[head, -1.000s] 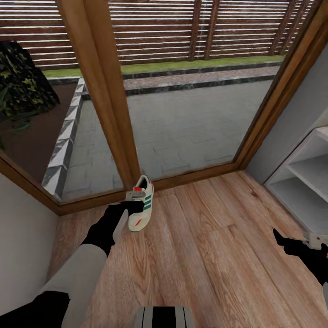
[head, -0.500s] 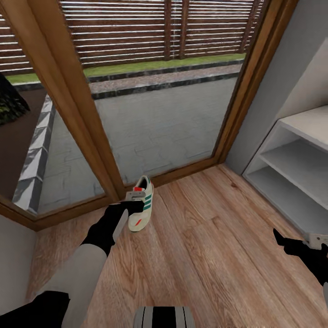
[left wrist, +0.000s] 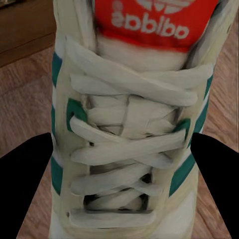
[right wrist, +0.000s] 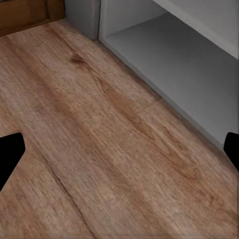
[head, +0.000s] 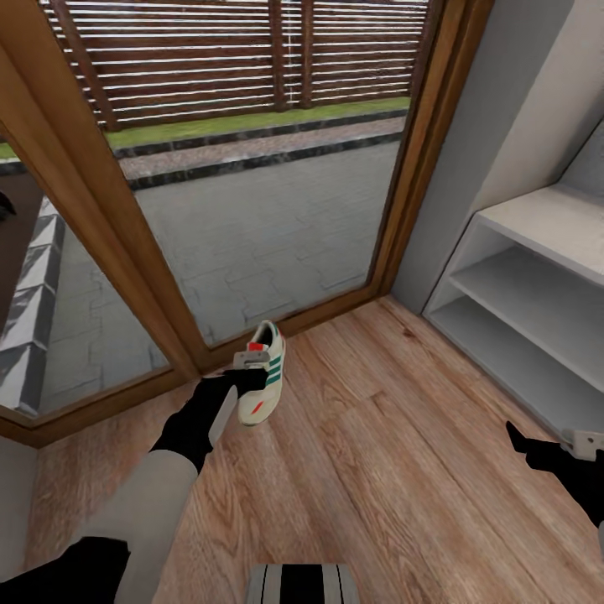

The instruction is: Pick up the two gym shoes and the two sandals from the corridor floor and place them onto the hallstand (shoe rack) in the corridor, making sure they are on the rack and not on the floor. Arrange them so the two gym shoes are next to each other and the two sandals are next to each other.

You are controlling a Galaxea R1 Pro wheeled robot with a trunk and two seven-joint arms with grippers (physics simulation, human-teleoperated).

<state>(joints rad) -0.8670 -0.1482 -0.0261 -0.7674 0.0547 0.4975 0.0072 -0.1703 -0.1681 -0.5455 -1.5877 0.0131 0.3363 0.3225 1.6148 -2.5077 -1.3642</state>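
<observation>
Fingers (left wrist: 25, 174) of the left arm are closed on 1 cream lace-up gym shoe with green stripes and a red tongue patch (head: 264, 379), carried above the light brown wood-plank corridor floor (head: 386, 436), its long axis running away from the robot. Right-arm fingers (right wrist: 10, 154) are spread and empty, nearer the grey-white 2-shelf hallstand (head: 537, 285) at right.

— What do you see ahead of you?
— A glazed door in a brown wooden frame (head: 113, 252), and through its glass grey paving (head: 252, 226), a grass strip (head: 252, 124) and a slatted wooden fence (head: 210, 50).
— And to your right?
— A grey wall (head: 503, 117) meeting the frame.
</observation>
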